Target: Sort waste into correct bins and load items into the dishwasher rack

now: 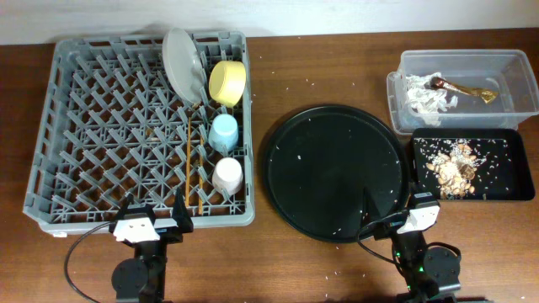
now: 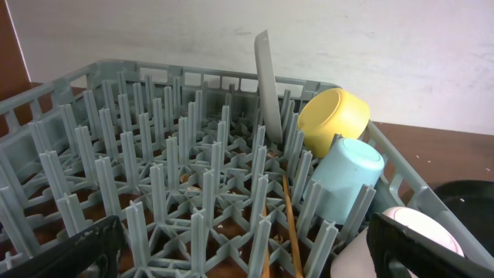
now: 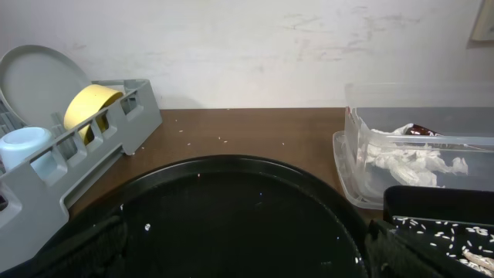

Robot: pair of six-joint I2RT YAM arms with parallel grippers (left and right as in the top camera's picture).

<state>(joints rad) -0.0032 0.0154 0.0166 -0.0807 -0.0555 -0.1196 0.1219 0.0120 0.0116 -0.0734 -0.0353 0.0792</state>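
Note:
The grey dishwasher rack point(image 1: 93, 126) holds the grey plate point(image 1: 184, 63) on edge, the yellow bowl point(image 1: 226, 82), the light blue cup point(image 1: 224, 133), the pink cup point(image 1: 227, 175) and the chopsticks point(image 1: 200, 156) lying on its floor. The clear tub point(image 1: 505, 63) holds crumpled white napkins point(image 1: 425, 94) and the brown-and-gold wrapper point(image 1: 463, 87). The black rectangular tray point(image 1: 505, 189) holds beige food scraps point(image 1: 450, 168). My left gripper point(image 1: 153, 217) is open and empty at the rack's front edge. My right gripper point(image 1: 394, 212) is open and empty over the round tray's front right rim.
A large round black tray point(image 1: 333, 168) with a few white crumbs lies between the rack and the bins. Small crumbs are scattered on the brown table. In the left wrist view the rack's upright pegs point(image 2: 193, 177) stand right in front of the fingers.

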